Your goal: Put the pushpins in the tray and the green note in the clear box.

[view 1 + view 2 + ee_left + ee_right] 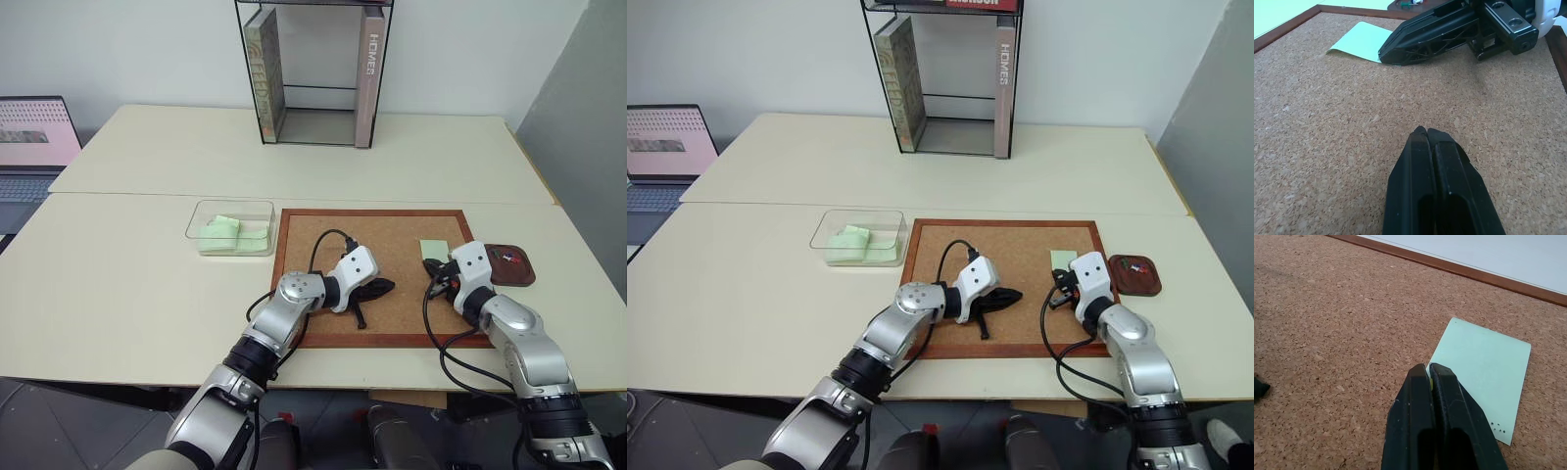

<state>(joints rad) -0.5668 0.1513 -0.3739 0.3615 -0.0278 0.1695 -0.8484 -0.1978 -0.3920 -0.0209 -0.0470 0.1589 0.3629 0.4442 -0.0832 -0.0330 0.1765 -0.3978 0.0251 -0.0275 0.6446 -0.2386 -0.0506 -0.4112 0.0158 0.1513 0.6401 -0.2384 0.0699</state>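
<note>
Corkboard (392, 235) at centre. Clear box (232, 227) at its 9 o'clock, crumpled papers inside. Tray (517, 274) at 3 o'clock holds pushpins (1409, 3). Green note (1484, 367) lies flat, right gripper (1430, 368) pinched on its edge, likely to lift it. Left gripper (1426, 131) closed, empty, parked mid-board.

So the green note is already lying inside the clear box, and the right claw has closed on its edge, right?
Not quite. The green note lies on the corkboard, not in the clear box, which holds other pale green papers. The right wrist view shows it flat on the cork, and yes, the right gripper is closed at its edge.
</note>
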